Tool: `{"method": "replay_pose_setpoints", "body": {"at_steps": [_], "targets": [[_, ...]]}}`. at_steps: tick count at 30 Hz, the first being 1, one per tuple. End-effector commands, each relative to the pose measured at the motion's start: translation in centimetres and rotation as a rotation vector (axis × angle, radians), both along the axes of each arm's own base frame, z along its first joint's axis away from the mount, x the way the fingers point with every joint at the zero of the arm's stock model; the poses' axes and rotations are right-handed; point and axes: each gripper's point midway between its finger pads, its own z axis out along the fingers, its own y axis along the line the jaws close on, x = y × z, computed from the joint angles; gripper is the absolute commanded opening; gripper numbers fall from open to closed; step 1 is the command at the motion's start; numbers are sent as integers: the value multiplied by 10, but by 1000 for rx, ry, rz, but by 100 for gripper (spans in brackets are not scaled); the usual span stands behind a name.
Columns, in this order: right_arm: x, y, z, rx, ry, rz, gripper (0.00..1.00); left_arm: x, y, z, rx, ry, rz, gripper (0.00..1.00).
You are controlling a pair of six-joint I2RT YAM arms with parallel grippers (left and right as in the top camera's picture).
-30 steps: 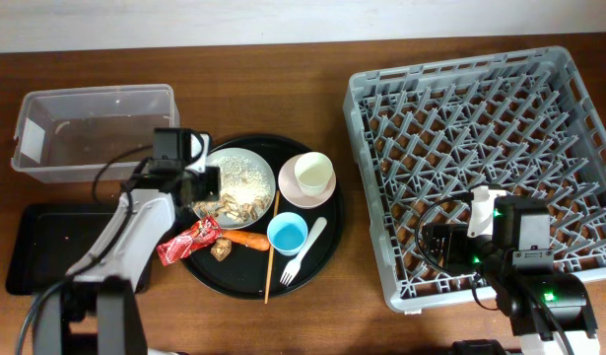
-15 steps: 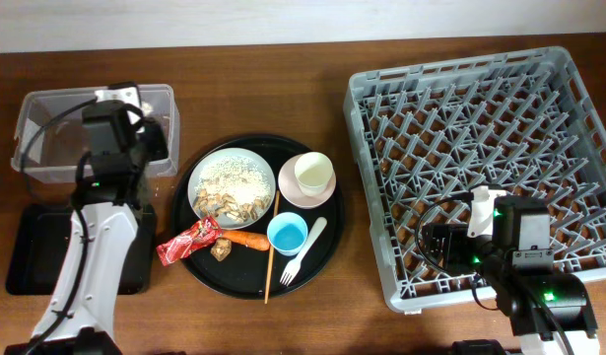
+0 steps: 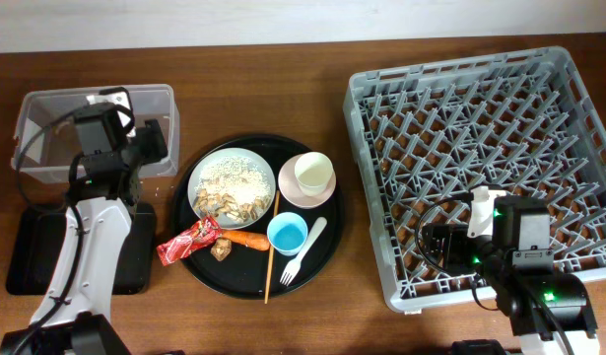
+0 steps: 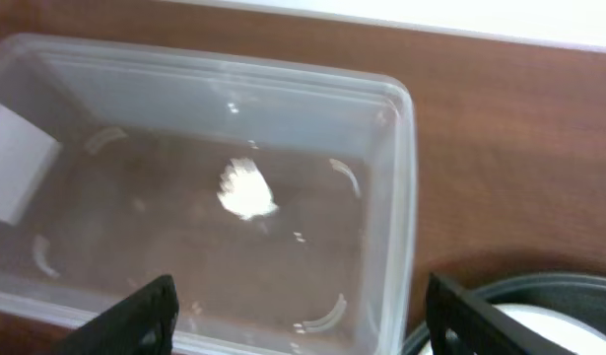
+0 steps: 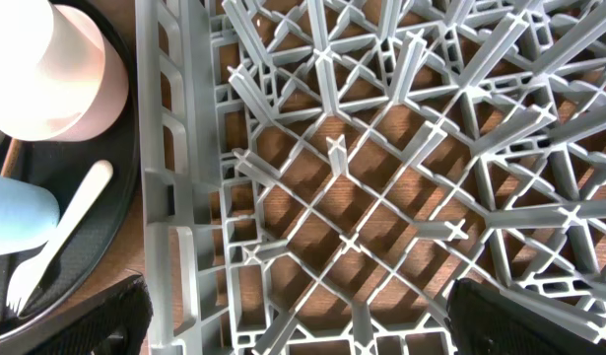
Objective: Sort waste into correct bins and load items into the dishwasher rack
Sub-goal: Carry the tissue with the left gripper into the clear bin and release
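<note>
White scrap [image 4: 245, 190] in clear tub [image 4: 399, 207]; left end effector [image 4: 301, 301] and right end effector [image 5: 298, 301] open, empty; wrapper [image 3: 189, 240], carrot [image 3: 248, 238], plate [image 3: 232, 177] unsorted; rack [image 3: 480, 89] unloaded.

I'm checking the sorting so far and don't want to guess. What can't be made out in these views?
- Overhead: the left arm covers the clear tub at its middle, hiding the white scrap that the left wrist view shows in it.
- Overhead: that arm also covers much of the shallow black tray.
- Left wrist: the tub's label is cut off by the left edge.
</note>
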Motion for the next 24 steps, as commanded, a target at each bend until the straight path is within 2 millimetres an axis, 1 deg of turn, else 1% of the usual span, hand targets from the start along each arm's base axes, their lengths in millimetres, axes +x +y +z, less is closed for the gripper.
{"method": "replay_pose_setpoints", "body": {"at_steps": [1,3,4,5,7,8,10,11,14,17,22,24], "targets": [[2,2,9,6,-21,3,99,-15,-51,-17,-194,97,-203,79],[2,2,9,6,-21,3,99,-42,-81,-35,-320,225,-284,79],[2,2,9,6,-21,3,99,-56,-88,-44,-361,295,-271,79],[2,2,9,6,-21,3,99,-71,-92,-52,-389,365,-249,79],[2,2,9,6,-21,3,99,-106,-99,-70,-412,525,-212,82],[2,2,9,6,-21,3,99,-119,-102,-76,-420,579,-211,83],[2,2,9,6,-21,3,99,-134,-105,-87,-413,637,-205,83],[2,2,9,6,-21,3,99,-138,-103,-92,-396,652,-196,83],[2,2,9,6,-21,3,99,-147,-88,-106,-317,687,-148,83],[2,2,9,6,-21,3,99,-147,-73,-116,-233,681,-102,83],[2,2,9,6,-21,3,99,-146,-74,-120,-240,672,-107,84],[2,2,9,6,-21,3,99,-144,-81,-118,-277,659,-131,83]]}}
